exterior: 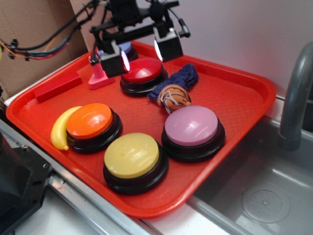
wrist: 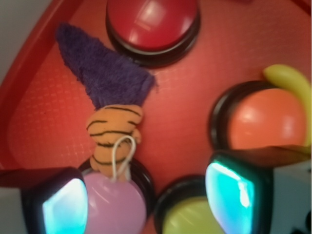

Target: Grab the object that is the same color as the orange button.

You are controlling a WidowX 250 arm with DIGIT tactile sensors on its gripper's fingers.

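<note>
Five buttons, orange plush toy, open claw (exterior: pixel 141 53)

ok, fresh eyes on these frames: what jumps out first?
The red tray packed with big dome buttons: orange front left, yellow front, pink right, red at the back. Between red and pink lies a small orange striped plush toy against a dark blue cloth. The gripper hangs open over the middle of the tray.
</note>
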